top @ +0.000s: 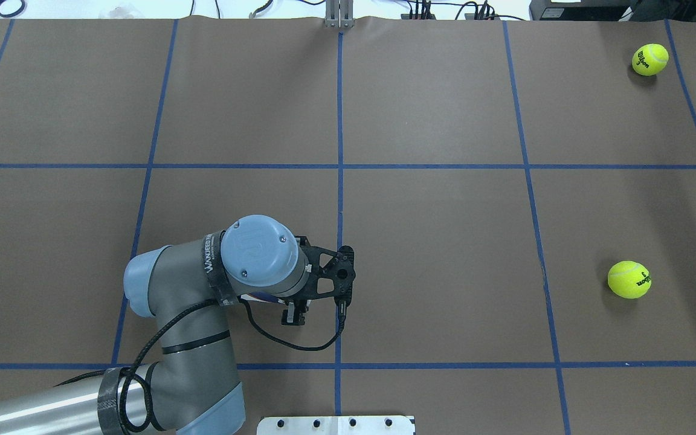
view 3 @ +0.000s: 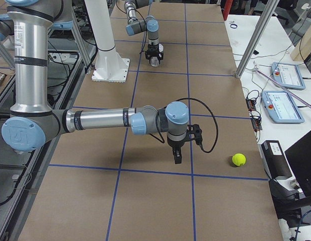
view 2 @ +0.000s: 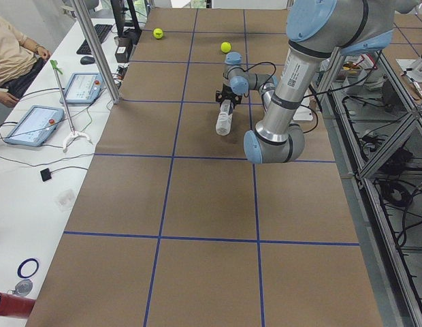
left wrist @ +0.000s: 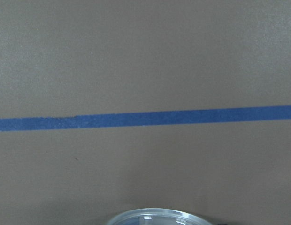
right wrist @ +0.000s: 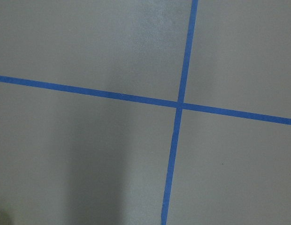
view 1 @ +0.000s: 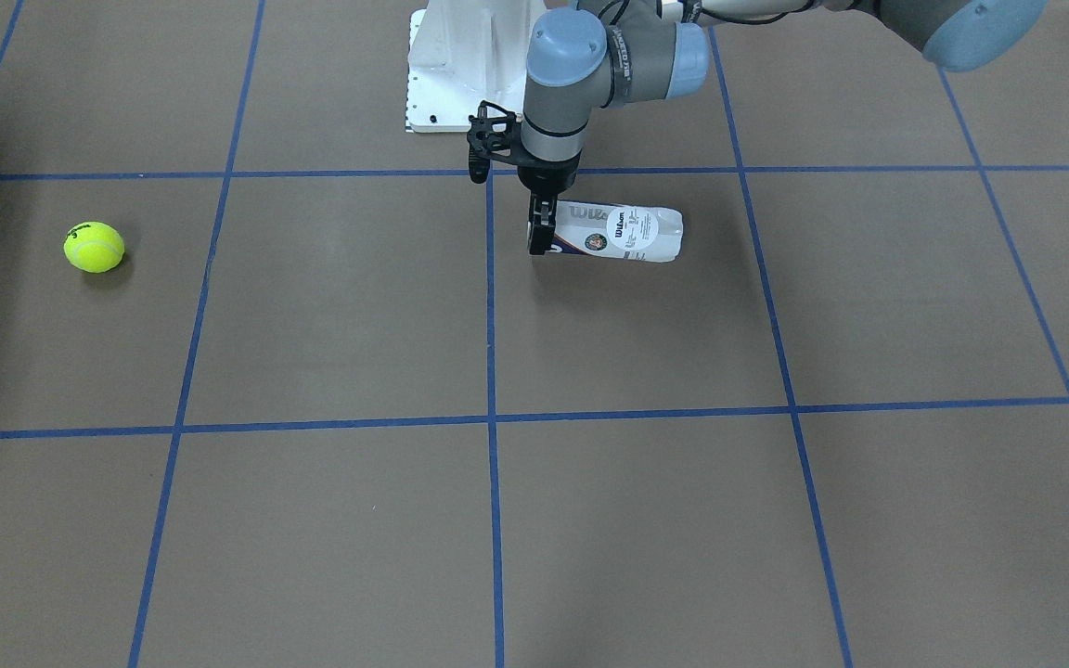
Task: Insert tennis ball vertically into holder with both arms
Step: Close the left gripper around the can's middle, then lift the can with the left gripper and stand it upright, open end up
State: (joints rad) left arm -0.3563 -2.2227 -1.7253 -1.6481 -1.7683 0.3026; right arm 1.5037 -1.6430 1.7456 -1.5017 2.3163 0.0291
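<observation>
Left pincer (view 1: pixel 541 241) at right end of can (view 1: pixel 632 234), clamped or not I can't tell | can lies flat (axis sideways) | ball (view 1: pixel 94 247) far right

On the table (view 1: pixel 646 538), directly under the left gripper (view 1: pixel 544 232): one end of the holder (view 1: pixel 632 234), laid flat, the rest running off to that gripper's left. Well apart to its right, a tennis ball (view 1: pixel 94 247); much farther forward, a second ball (top: pixel 650 59). Below the right gripper (view 3: pixel 176 158), a crossing of tape lines (right wrist: pixel 179 104); forward of it, the second ball.
</observation>
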